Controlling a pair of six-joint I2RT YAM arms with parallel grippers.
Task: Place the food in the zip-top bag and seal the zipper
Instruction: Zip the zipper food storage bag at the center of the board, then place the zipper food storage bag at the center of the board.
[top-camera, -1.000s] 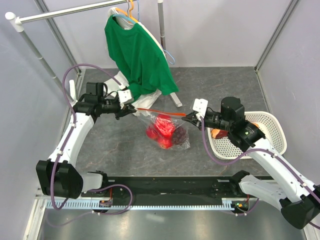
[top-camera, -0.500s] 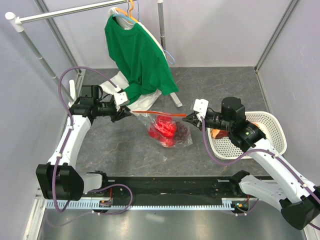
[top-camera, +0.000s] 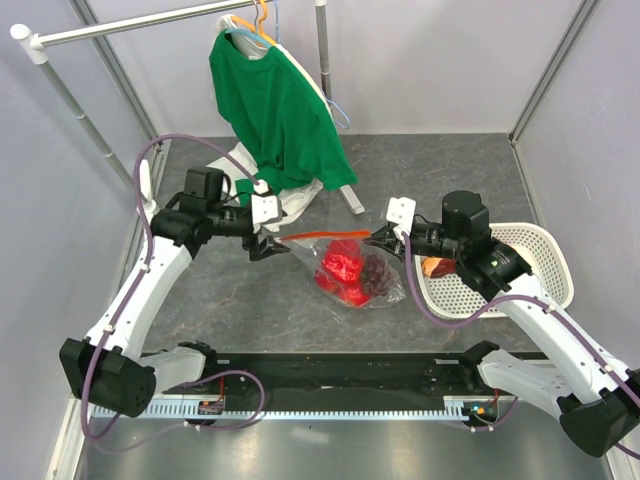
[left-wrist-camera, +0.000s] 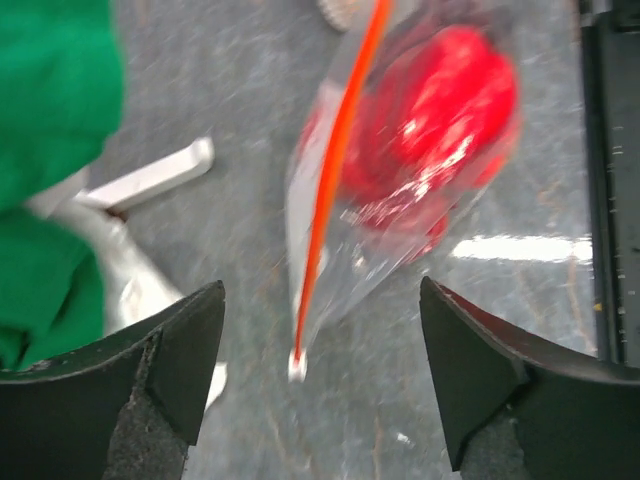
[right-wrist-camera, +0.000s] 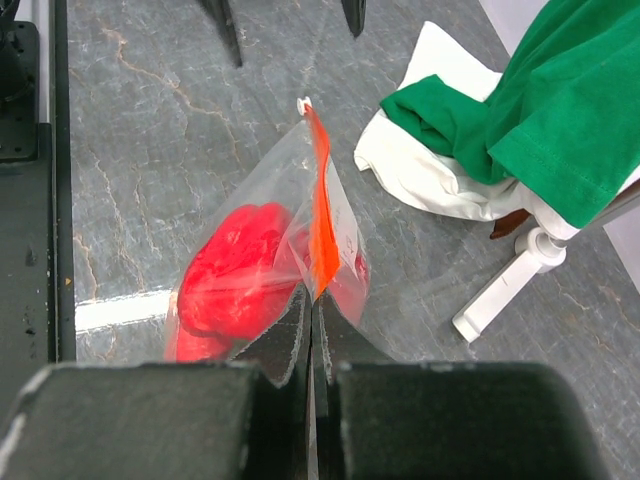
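While right gripper (right-wrist-camera: 312, 300) tight on zipper (right-wrist-camera: 322, 235) end — left gripper (left-wrist-camera: 320, 290) wide open, empty, slider (left-wrist-camera: 297, 365) between its jaws.

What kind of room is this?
Probably a robot practice booth: plain walls around a grey table, a left arm and right arm bolted at its edge, a hung green shirt and a zip-top bag as props.

The left arm (top-camera: 150, 275) and the right arm (top-camera: 545, 320) are alike: white tubular links between black cylindrical joints; a lilac cable (top-camera: 410, 290) loops loosely along each; a small white block (top-camera: 400, 210) caps each wrist; the fingers (left-wrist-camera: 170, 360) are matt black wedges with a grainy face.
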